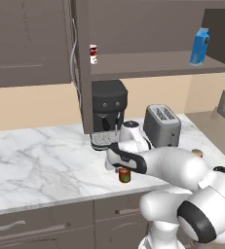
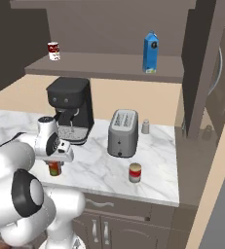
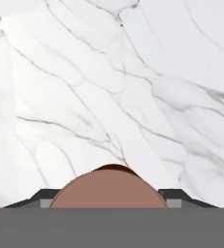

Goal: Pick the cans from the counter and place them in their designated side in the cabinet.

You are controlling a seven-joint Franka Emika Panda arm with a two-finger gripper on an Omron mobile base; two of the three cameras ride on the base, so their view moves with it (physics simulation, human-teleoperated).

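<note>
We're right over the dark red-brown can (image 1: 125, 175) now, the end effector (image 1: 122, 168) pointing straight down on it near the front edge of the worktop (image 1: 41, 160), out in front of the coffee machine (image 1: 108, 113). In the hand view the can's brown top (image 3: 108, 190) sits centred at the bottom, with a dark finger tip (image 3: 36, 197) showing on either side of it. So the fingers straddle the can, but we can't tell whether they've pinched in on it or are merely flanking it; the wrist hides the contact in both base views.

Our read: we're at the grasp, or the instant before the lift. To do it well, we want the fingers low enough to take the can on its wall rather than at the rim, and the can kept centred between them so it doesn't twist as they squeeze. It's squat and probably smooth, so a firm, even squeeze, then a straight vertical lift before any swing.

The second can (image 2: 135, 172), red above and pale below, stands on the worktop in front of the toaster (image 2: 122, 132), well to the right of the coffee machine. It should be out of our path.

Above the coffee machine, the cabinet (image 2: 104, 65) shelf holds a slim white can with red marks (image 2: 53, 50) at its left end and a blue carton (image 2: 151, 52) towards its right. We'd judge our can belongs beside that white can, so we'll need height to clear the coffee machine's top on the way up.
</note>
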